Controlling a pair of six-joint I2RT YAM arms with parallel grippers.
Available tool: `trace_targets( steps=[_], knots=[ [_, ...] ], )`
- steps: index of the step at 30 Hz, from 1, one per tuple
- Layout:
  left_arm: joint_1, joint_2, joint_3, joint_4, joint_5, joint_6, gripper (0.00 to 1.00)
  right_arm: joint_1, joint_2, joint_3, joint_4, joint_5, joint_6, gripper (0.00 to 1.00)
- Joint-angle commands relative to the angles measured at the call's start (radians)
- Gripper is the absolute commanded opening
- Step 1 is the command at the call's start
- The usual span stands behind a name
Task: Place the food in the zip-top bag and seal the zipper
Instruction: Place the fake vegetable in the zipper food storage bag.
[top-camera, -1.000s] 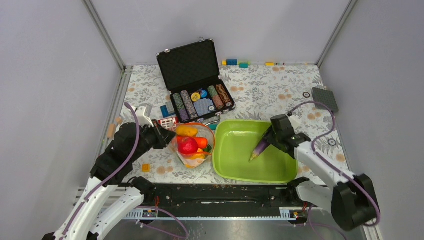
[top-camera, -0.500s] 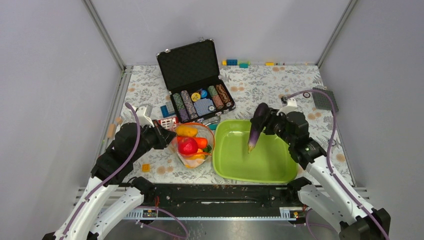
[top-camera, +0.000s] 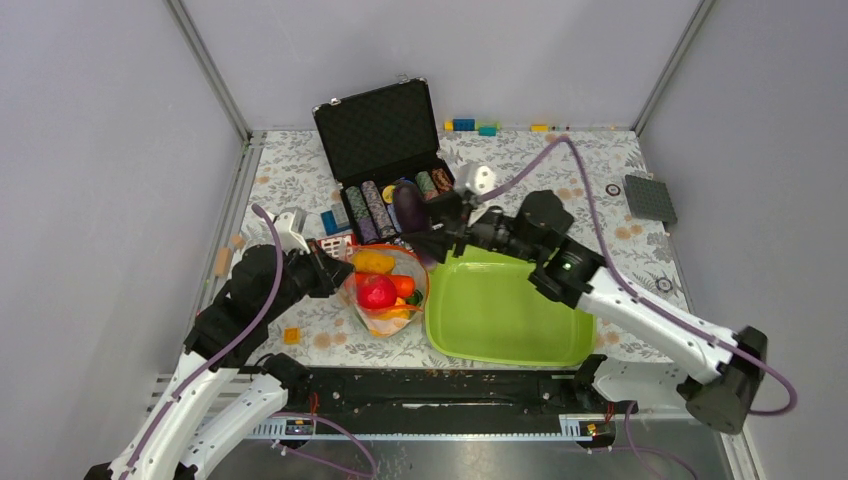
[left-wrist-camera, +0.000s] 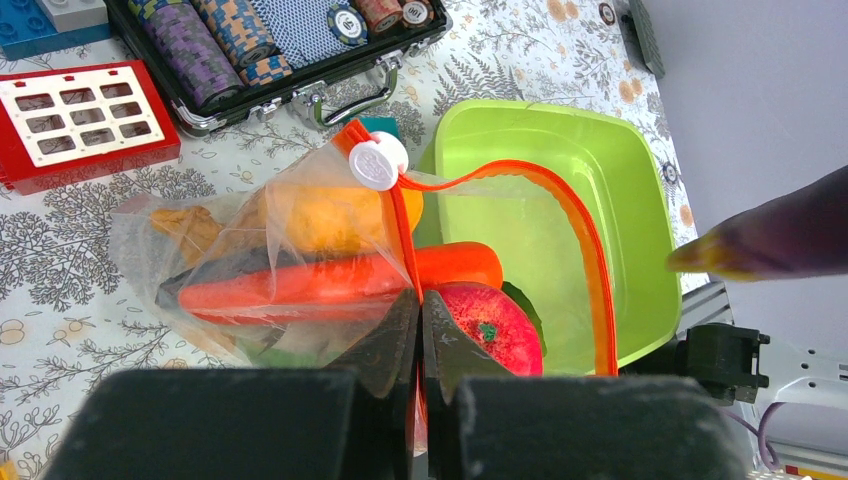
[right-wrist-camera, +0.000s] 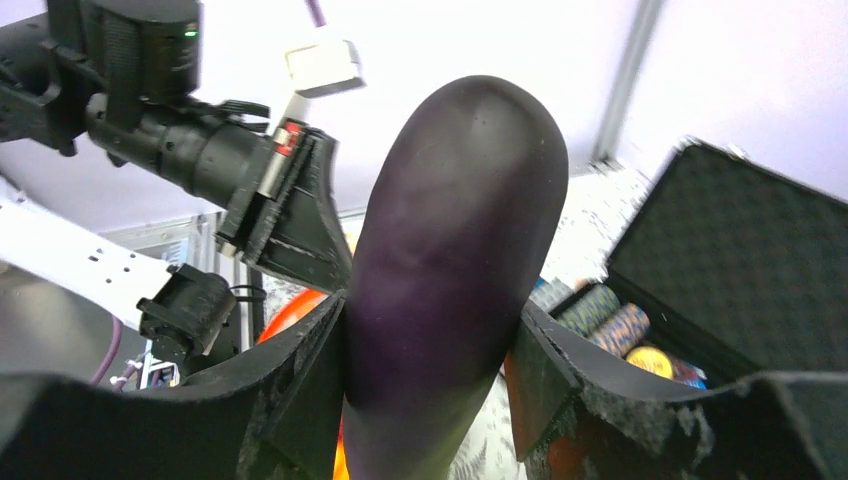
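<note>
The clear zip-top bag (top-camera: 385, 292) lies left of the green tray with its mouth held wide. My left gripper (left-wrist-camera: 420, 312) is shut on the near side of the orange-red zipper (left-wrist-camera: 585, 240). Inside the bag are a carrot (left-wrist-camera: 300, 285), a red apple (left-wrist-camera: 490, 325) and a yellow-orange pepper (left-wrist-camera: 320, 215). A white slider (left-wrist-camera: 378, 162) sits at the zipper's far end. My right gripper (right-wrist-camera: 430, 312) is shut on the purple eggplant (right-wrist-camera: 450, 260). It holds the eggplant (top-camera: 407, 205) in the air above the front of the chip case, just beyond the bag.
The lime-green tray (top-camera: 500, 330) lies empty beside the bag. An open black case of poker chips (top-camera: 380, 130) stands behind it. A red brick plate (left-wrist-camera: 80, 110) lies to the left, small bricks (top-camera: 475, 125) along the back wall, and a grey plate (top-camera: 650, 198) at far right.
My right arm has lifted the eggplant out of the green tray and swung it left and away, to above the case front near the bag. The left gripper and bag have not moved.
</note>
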Motion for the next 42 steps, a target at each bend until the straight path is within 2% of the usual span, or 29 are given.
trace_targets(
  steps=[1, 5, 8, 18, 22, 33, 38, 42],
  knots=[
    [-0.001, -0.006, -0.006, 0.089, 0.018, 0.001, 0.0, 0.067, 0.112, 0.07, 0.145, -0.072, -0.092, 0.16],
    [-0.001, -0.011, -0.011, 0.096, 0.012, -0.005, 0.0, 0.105, 0.185, 0.079, 0.133, -0.059, -0.093, 0.17],
    [-0.002, -0.015, -0.006, 0.092, 0.013, -0.005, 0.0, 0.157, 0.203, 0.072, 0.029, 0.015, -0.218, 0.19],
    [-0.001, -0.034, -0.013, 0.092, -0.041, -0.028, 0.0, 0.204, 0.226, 0.114, -0.33, 0.095, -0.217, 0.21],
    [-0.002, -0.037, -0.001, 0.094, -0.05, -0.022, 0.0, 0.221, 0.264, 0.14, -0.405, 0.101, -0.23, 0.21],
    [-0.002, -0.044, 0.046, 0.13, -0.05, 0.007, 0.0, 0.244, 0.444, 0.375, -0.691, 0.217, -0.172, 0.24],
    [-0.002, -0.041, 0.058, 0.152, -0.05, 0.016, 0.0, 0.244, 0.494, 0.427, -0.801, 0.24, -0.152, 0.19],
    [-0.002, -0.043, 0.061, 0.159, -0.12, 0.011, 0.0, 0.249, 0.516, 0.463, -0.875, 0.23, -0.168, 0.17]
  ],
)
